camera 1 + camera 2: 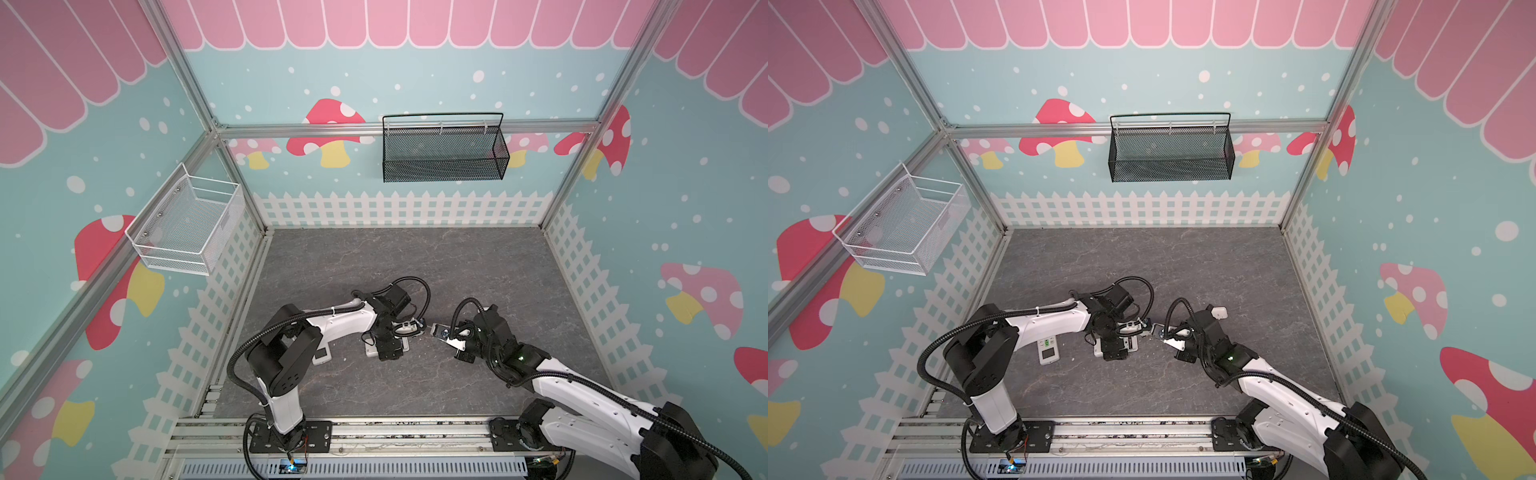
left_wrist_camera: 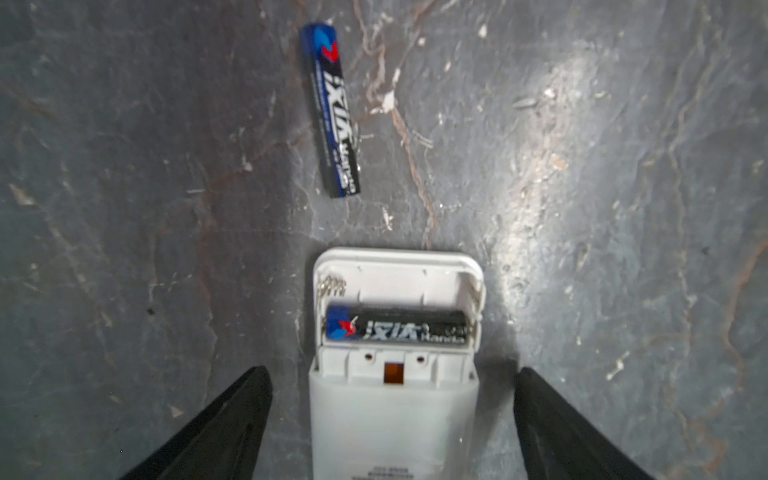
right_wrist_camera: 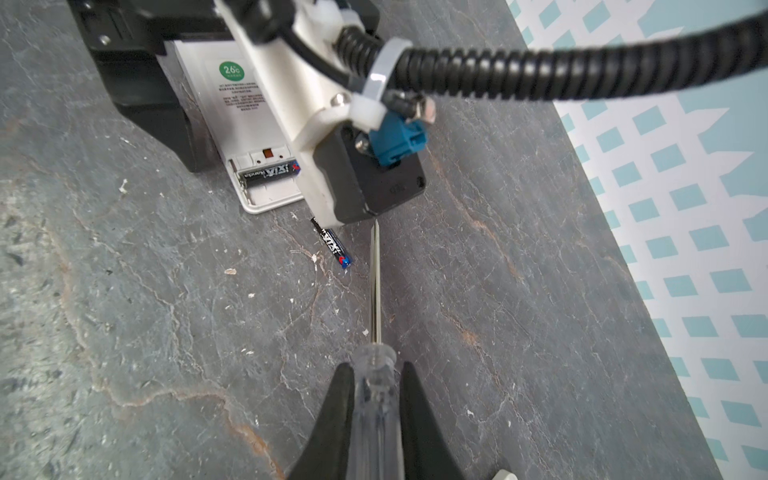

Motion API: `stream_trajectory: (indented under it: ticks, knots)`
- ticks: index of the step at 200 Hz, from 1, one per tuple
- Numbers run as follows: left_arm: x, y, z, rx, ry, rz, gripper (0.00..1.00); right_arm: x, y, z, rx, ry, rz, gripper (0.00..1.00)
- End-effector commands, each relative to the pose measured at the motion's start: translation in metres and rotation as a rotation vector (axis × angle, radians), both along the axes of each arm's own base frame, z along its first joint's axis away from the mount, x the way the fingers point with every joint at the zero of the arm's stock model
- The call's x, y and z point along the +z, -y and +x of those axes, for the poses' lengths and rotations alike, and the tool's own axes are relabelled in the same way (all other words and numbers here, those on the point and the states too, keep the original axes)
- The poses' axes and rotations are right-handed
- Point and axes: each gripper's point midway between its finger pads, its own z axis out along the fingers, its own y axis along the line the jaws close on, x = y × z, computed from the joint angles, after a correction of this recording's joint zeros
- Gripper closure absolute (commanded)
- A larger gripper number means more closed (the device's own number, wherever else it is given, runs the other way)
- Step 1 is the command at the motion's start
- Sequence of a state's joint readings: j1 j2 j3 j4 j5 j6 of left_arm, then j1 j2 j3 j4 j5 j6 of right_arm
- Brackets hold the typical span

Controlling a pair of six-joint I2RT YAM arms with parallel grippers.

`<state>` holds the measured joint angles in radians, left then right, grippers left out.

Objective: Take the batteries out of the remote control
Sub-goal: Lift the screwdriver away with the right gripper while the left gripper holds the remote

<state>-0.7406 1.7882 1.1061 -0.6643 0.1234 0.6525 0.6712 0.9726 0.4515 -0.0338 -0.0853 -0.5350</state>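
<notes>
One battery point(image 2: 331, 110) is out, lying on the table point(image 2: 124, 166) just past the open end of the remote point(image 2: 392, 415), low and centre in both top views. The second battery point(image 2: 397, 328) is still in its bay, so I judge this remote half done. My left gripper point(image 2: 392, 370) straddles the remote, spread wide and holding nothing; my right gripper point(image 3: 376, 365) is clamped on the screwdriver point(image 3: 376, 291).

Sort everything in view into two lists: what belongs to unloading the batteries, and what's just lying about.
Job: open remote; seated battery inside it; loose battery on the table; screwdriver in right tool.
Lying about: black mesh basket; white wire basket; second remote, face up.
</notes>
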Motion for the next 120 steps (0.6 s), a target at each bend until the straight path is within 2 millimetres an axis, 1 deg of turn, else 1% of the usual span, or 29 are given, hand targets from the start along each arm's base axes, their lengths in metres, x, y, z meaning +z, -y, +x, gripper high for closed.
stream_trajectory:
  ticks: [1,9,51,69,91,120]
  knots:
    - [0.011,-0.002,0.0,0.003,0.022,-0.021,0.02,0.001,-0.003,-0.005,0.041,0.005,0.01,1.0]
    - [0.012,-0.002,-0.001,-0.003,0.027,-0.022,0.01,0.001,-0.004,-0.007,0.048,0.001,0.01,1.0]
    - [0.016,-0.011,-0.001,-0.021,0.063,0.001,0.01,0.003,-0.007,-0.008,0.066,-0.012,0.021,1.0]
    - [0.018,-0.014,-0.003,-0.029,0.069,-0.001,0.01,0.009,-0.009,-0.006,0.059,-0.009,0.035,1.0]
    - [0.027,-0.017,-0.002,-0.015,0.08,-0.025,0.01,0.019,-0.011,-0.006,0.049,-0.017,0.066,1.0]
    - [0.033,-0.025,-0.003,0.01,0.071,-0.069,0.01,0.023,-0.009,-0.008,0.035,-0.05,0.076,1.0]
